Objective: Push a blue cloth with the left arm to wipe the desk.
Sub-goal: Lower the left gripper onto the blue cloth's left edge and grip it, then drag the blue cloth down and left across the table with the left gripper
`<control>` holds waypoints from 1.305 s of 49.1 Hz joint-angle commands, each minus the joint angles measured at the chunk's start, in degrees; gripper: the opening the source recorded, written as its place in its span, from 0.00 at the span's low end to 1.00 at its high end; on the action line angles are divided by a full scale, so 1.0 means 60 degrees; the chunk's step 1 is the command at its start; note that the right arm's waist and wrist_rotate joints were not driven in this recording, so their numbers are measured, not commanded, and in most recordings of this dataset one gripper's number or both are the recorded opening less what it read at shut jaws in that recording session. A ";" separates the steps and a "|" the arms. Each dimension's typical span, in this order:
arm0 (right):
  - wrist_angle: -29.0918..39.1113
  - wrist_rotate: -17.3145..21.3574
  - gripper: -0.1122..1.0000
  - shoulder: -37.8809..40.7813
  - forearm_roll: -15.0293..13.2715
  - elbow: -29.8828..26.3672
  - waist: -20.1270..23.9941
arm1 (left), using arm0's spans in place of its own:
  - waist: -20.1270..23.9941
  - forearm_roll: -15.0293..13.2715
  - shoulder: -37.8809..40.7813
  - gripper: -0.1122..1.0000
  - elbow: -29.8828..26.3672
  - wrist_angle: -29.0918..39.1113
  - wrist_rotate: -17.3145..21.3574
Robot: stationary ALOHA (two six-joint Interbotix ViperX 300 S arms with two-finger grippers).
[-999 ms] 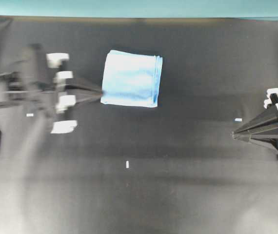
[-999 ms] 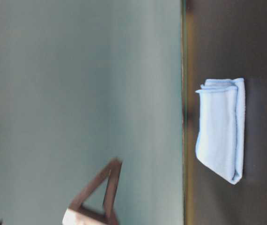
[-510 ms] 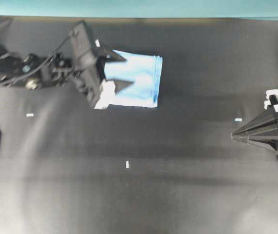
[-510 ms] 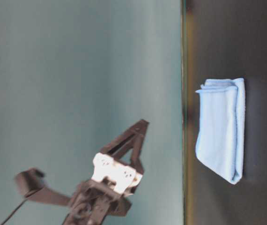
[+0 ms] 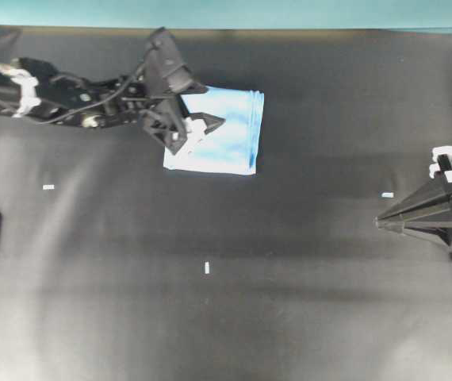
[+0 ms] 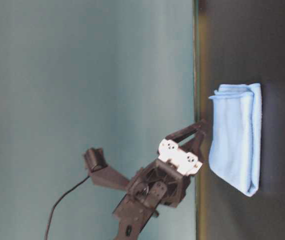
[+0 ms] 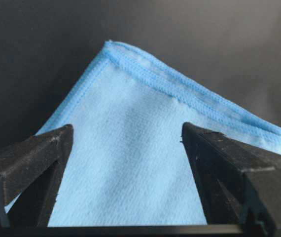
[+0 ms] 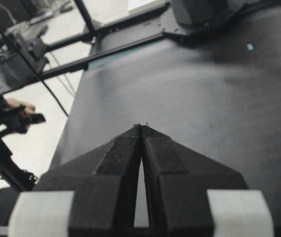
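One blue cloth point(image 5: 224, 136) on desk point(image 5: 226, 302) — left gripper point(image 5: 202, 123) spread wide above it, gripping nothing. Right gripper point(image 5: 381, 222) pinched closed, empty — two arms total.

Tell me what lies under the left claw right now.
The blue cloth lies under the open left claw, spread on the black desk. Its stitched edges and far corner show; the cloth hides the desk beneath it, and the claw's fingers cover parts of its side edges.

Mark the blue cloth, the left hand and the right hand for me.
blue cloth point(image 5: 230, 143): overhead view, bare middle of the top face.
left hand point(image 7: 125, 136): left wrist view, gap midway between the open fingertips.
right hand point(image 8: 141, 126): right wrist view, where the shut fingertips meet.
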 commanded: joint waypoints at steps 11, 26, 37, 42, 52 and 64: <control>-0.0029 0.0000 0.10 0.0044 0.0015 -0.0029 0.0000 | -0.0132 0.0029 0.0908 0.87 -0.0630 -0.0044 -0.0146; -0.0029 0.0015 0.10 0.0044 0.0000 0.0029 0.0000 | -0.0293 0.0044 0.1245 0.87 -0.0659 -0.0044 -0.0190; -0.0059 0.0000 0.10 0.0029 0.0000 0.0059 0.0000 | -0.0425 0.0044 0.1201 0.87 -0.0410 -0.0044 -0.0190; -0.0044 0.0015 0.10 0.0029 0.0015 0.0059 0.0000 | -0.0688 0.0044 0.1113 0.87 -0.0146 -0.0044 -0.0146; -0.0029 0.0015 0.10 0.0015 0.0000 0.0088 0.0000 | -0.1318 0.0044 0.0703 0.87 0.0571 -0.0059 -0.0190; -0.0073 0.0000 0.10 0.0015 0.0015 0.0088 0.0000 | -0.2227 0.0044 0.0234 0.87 0.1392 -0.0103 -0.0190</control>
